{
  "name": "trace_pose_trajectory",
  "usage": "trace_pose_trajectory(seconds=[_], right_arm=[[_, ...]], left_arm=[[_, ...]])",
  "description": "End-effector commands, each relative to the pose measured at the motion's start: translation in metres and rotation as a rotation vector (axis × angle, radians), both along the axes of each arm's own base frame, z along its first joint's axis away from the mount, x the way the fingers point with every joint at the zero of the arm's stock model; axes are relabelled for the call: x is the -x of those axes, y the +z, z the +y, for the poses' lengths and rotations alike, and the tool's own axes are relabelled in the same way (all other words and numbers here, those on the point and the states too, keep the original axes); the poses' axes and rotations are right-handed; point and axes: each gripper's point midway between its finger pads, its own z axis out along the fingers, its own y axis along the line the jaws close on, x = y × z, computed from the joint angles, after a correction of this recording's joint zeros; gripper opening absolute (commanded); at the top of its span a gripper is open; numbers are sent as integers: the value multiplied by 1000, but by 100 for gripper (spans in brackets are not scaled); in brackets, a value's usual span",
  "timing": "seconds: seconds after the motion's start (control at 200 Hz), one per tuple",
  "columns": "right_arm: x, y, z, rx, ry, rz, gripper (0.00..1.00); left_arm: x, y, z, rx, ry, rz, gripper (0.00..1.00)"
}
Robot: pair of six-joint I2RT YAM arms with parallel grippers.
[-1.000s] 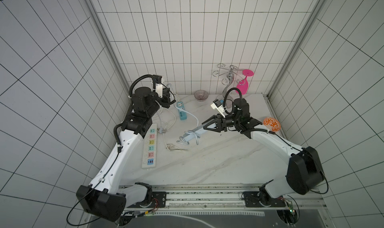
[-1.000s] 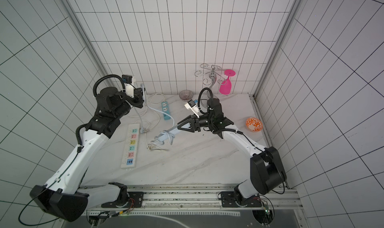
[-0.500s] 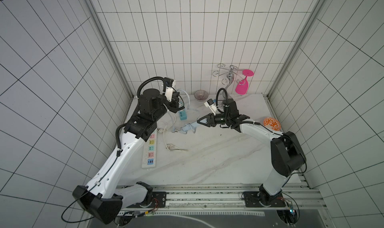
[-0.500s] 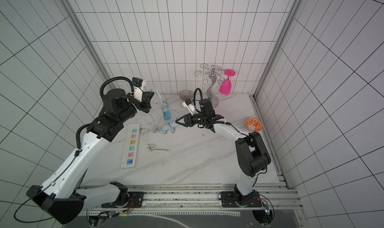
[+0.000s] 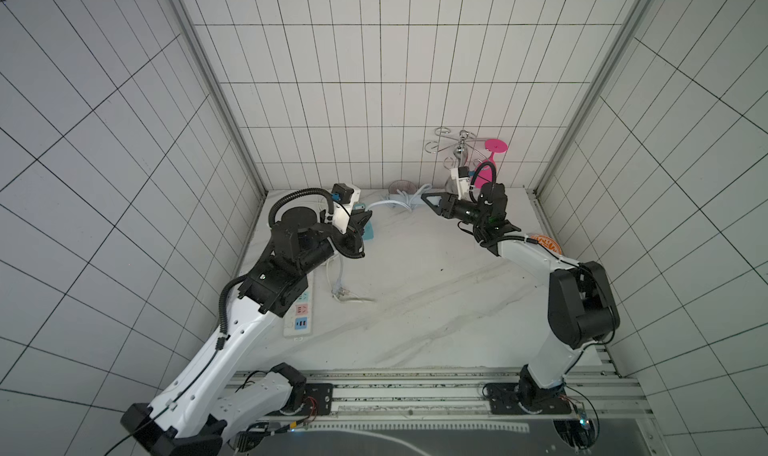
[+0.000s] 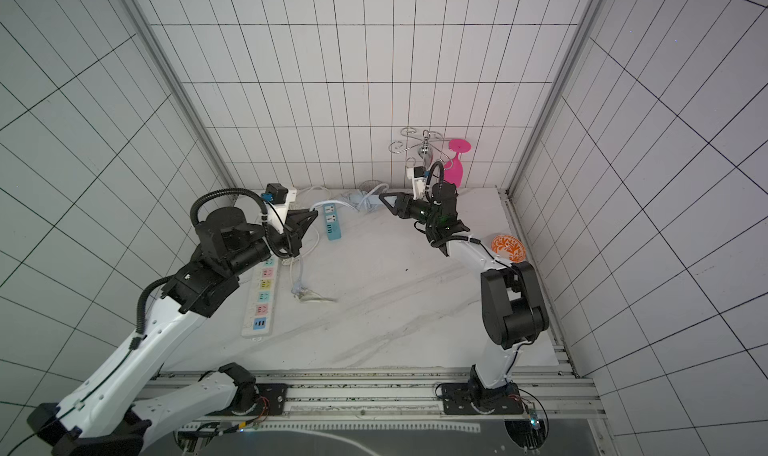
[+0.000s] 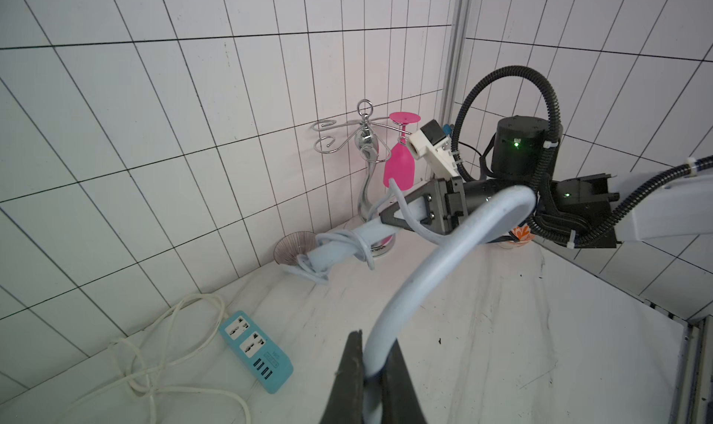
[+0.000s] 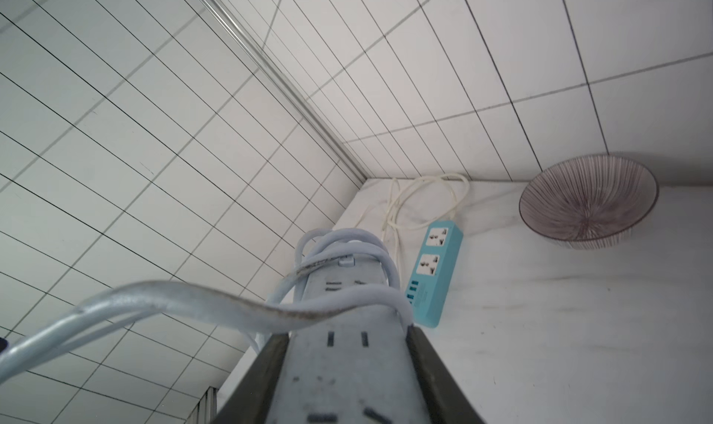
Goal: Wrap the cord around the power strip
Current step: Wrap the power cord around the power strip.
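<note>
My right gripper [image 8: 346, 339] clamps one end of the rigid power strip [image 8: 339, 287]. My left gripper [image 7: 372, 358] pinches the cord [image 7: 443, 256], which looks thick, springy and likely to uncoil.

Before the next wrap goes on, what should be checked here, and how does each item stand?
1. Hold of the right gripper on the power strip: ok, the jaws clamp its sides.
2. Hold of the left gripper on the cord: ok, shut on it.
3. Turns already wound sit around the strip's far end: ok.
4. Strip's far end clear of the glass bowl: cannot tell, they look close.
5. Loose cord tail on the table free of the cream cable of the turquoise strip: cannot tell.
</note>
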Motion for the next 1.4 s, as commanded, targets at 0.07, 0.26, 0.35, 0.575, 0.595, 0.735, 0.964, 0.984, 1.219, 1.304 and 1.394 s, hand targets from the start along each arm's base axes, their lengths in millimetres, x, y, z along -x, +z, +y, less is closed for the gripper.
trace_pose_trajectory(seconds=[0.07, 0.26, 0.35, 0.575, 0.595, 0.735, 0.964, 0.984, 1.219, 1.304, 1.394], right_arm=[[37, 151, -50, -356, 14, -317, 0], [78, 204, -86, -504, 81, -411, 0], [97, 226, -93, -552, 137, -450, 0], [143, 263, -100, -633, 304, -514, 0], [148, 265, -100, -640, 321, -524, 0], [175, 272, -108, -709, 432, -559, 0], [208, 288, -88, -654, 549, -609, 0], [212, 291, -87, -653, 559, -620, 0], [249, 326, -70, -648, 713, -736, 0], [269, 335, -59, -619, 798, -772, 0], [292, 343, -54, -577, 862, -817, 0]], left_arm=[[19, -1, -23, 83, -141, -40, 6], [22, -26, -34, 105, -188, -11, 6], [21, -37, -41, 120, -213, 7, 6], [14, -60, -59, 136, -252, 11, 5], [13, -61, -61, 134, -256, 14, 4], [4, -71, -73, 148, -284, 38, 3], [4, -84, -92, 187, -375, 75, 2], [4, -85, -93, 190, -381, 79, 2], [13, -93, -107, 223, -468, 80, 2], [13, -89, -111, 233, -493, 57, 5], [13, -77, -113, 251, -513, 20, 8]])
